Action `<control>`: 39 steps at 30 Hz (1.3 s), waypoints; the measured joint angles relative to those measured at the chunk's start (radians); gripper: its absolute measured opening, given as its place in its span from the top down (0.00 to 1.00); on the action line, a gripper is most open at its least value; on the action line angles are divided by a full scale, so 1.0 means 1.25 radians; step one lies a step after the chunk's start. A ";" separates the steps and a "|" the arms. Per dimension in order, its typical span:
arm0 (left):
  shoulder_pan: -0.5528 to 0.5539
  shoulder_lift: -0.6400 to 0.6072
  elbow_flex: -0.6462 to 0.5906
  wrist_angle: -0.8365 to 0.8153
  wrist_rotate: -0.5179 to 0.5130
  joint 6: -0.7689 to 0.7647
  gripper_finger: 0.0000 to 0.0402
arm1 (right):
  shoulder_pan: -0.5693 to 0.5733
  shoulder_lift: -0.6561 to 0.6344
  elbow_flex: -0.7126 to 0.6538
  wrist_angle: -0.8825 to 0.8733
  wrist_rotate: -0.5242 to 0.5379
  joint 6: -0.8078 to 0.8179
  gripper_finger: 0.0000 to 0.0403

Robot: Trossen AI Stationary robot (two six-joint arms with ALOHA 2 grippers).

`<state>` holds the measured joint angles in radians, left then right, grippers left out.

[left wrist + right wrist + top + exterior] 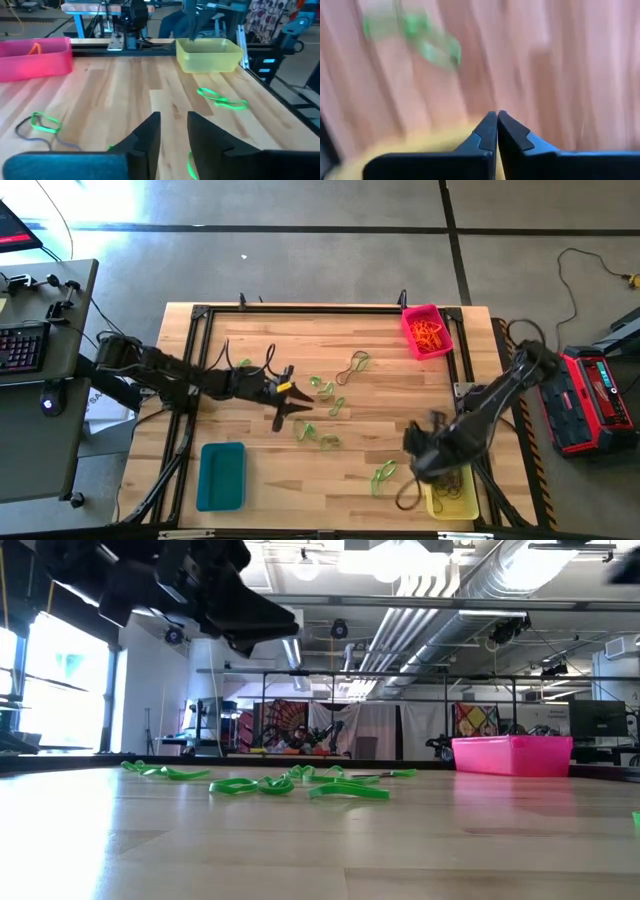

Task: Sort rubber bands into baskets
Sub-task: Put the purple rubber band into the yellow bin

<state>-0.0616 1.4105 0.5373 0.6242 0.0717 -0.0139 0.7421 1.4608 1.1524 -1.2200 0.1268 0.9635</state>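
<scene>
high view showed green rubber bands (328, 408) scattered mid-counter (250, 340). left gripper (287, 406) hovered beside them, fingers narrowly apart, empty. right gripper (418, 448) hung by the yellow basket (452, 502), fingers pressed together.

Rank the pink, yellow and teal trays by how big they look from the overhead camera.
1. Teal tray: looks largest, fully in view.
2. Yellow tray: a bit smaller showing, but the right arm covers part of it, so its true place is unsure; it may match the others.
3. Pink tray: smaller than the teal one, but with the yellow tray partly covered, whether it is the smallest is unsure.
</scene>
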 joint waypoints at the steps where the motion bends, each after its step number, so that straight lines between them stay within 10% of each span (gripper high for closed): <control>1: 0.010 0.000 0.000 0.000 0.004 0.002 0.80 | -0.020 -0.016 -0.023 0.045 0.038 -0.032 0.99; 19: 0.103 0.000 0.000 -0.011 0.006 0.087 0.84 | -0.568 -0.003 -0.379 0.917 0.071 -0.461 0.91; 29: 0.103 -0.001 0.000 -0.033 0.006 0.106 0.84 | -0.701 0.223 -0.234 0.951 0.014 -0.620 0.63; 39: 0.101 -0.001 0.000 -0.051 0.004 0.099 0.84 | -0.720 0.340 -0.112 0.859 -0.022 -0.620 0.69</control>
<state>0.0650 1.4097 0.5373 0.5610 0.0765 0.1093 -0.1574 1.8857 1.0129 -0.1463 0.0990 0.1881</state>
